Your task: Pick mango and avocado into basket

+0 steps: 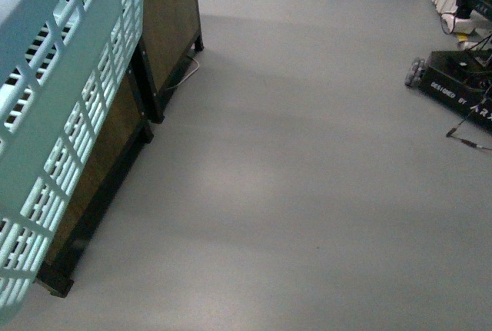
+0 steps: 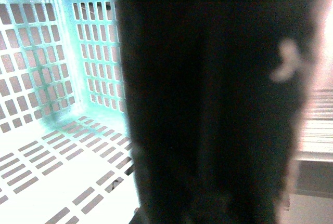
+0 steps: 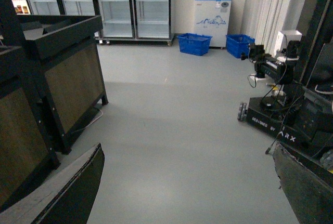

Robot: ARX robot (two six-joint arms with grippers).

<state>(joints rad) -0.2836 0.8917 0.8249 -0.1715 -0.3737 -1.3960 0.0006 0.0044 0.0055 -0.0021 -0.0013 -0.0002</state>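
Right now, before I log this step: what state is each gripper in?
Left gripper: closed on the teal basket; its dark jaw blocks its camera's view into the basket.
Right gripper: open, jaws wide apart, holding nothing.

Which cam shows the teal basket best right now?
Left wrist view: it looks inside the basket, showing two lattice walls, a corner and part of the floor, though a dark blurred shape blocks the rest. Front view shows only a slice of its outer wall at the left edge. Right wrist view does not show it.
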